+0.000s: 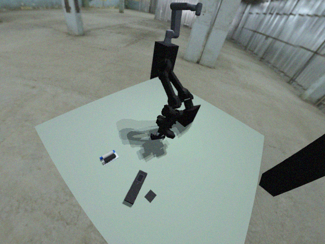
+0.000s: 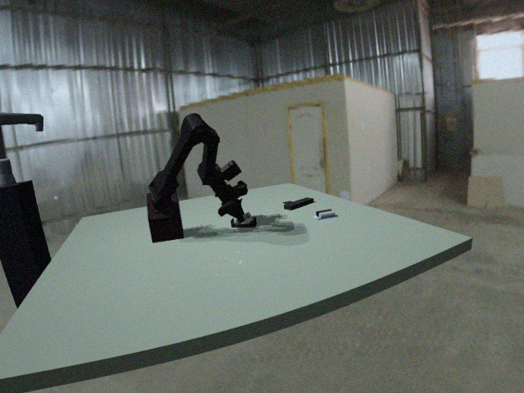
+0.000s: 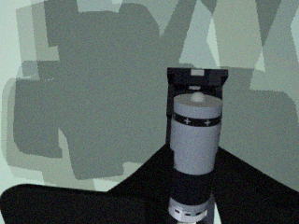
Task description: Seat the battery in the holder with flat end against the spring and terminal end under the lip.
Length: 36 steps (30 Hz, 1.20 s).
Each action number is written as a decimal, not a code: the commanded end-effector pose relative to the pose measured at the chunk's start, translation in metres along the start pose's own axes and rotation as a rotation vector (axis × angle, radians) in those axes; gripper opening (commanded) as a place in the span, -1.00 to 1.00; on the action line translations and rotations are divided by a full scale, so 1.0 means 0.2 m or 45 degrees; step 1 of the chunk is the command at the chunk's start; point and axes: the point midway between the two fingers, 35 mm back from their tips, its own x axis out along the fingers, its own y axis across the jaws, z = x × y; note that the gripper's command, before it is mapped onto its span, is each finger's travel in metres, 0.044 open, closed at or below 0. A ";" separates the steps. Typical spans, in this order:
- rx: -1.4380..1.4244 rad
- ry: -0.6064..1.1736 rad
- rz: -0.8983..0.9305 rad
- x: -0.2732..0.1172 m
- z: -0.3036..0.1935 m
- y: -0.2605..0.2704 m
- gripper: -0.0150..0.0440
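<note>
The battery (image 3: pixel 195 135), held tight in the nearly shut gripper (image 3: pixel 192 196) at frame bottom, could be jammed against the holder (image 3: pixel 197 79) lip if pushed hard.

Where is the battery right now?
The battery is held in the gripper, in the wrist view's lower middle, with its nub end pointing into the black holder just ahead of it on the table.

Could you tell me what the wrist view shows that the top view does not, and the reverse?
Only the wrist view shows the battery closely: grey body, plus-marked black band, terminal nub pointing into the black holder.

Only the top view shows the whole arm, a second battery in a blue-ended holder, a remote and a small dark square.

Both show the table and the hand shut on the battery.
</note>
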 end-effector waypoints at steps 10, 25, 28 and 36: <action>-0.014 0.019 0.014 -0.01 -0.05 0.00 -0.25; -0.021 0.060 0.030 0.00 -0.05 0.01 -0.25; -0.024 0.079 0.036 0.01 -0.04 0.02 -0.25; -0.012 0.127 0.047 0.03 -0.03 0.04 -0.25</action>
